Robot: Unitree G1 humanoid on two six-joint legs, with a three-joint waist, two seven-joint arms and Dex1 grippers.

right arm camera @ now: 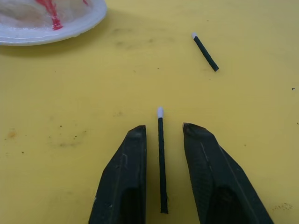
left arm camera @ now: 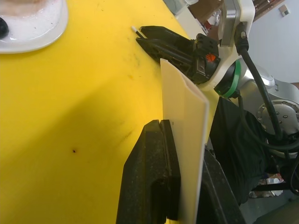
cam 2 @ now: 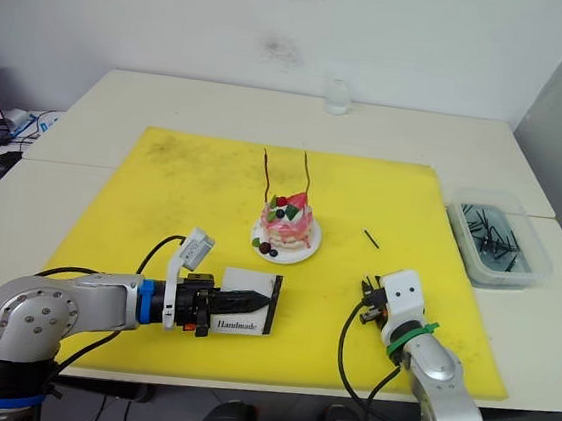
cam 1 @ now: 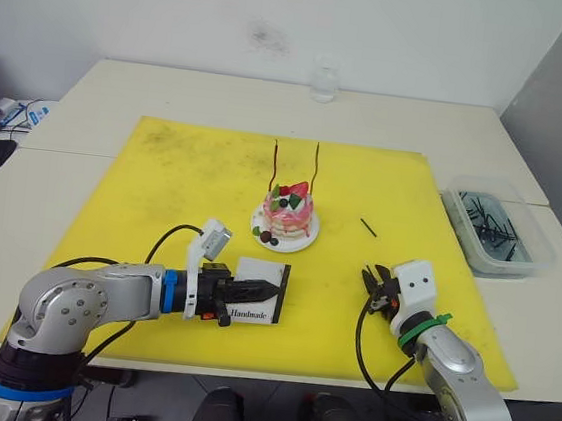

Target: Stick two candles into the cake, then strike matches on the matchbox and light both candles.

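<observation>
1. Gripping the matchbox (cam 1: 256,303) near the mat's front edge, the left gripper (cam 1: 252,291) has its two black fingers pinched on the flat white box, which stands on edge with the "Handmade" print facing the front.
2. Sitting at about 1 o'clock from the matchbox, the cake (cam 1: 288,211) rests on its white plate (cam 1: 303,239) near the middle of the yellow mat (cam 1: 164,178).
3. Standing upright in the cake, the two candles (cam 1: 276,166) rise well above the strawberry topping, one at the cake's 11 o'clock and one at its 1 o'clock.
4. Lying loose on the mat at roughly 3 o'clock from the cake, one match (cam 1: 368,227) is well apart from both grippers.
5. Resting low over the mat at 5 o'clock from the cake, the right gripper (right arm camera: 161,135) has its fingers spread, and a second match (right arm camera: 161,163) with a pale tip lies between them, touching neither finger.
6. Sitting at the far right off the mat, a clear plastic bin (cam 1: 537,260) holds a heap of dark sticks.
</observation>
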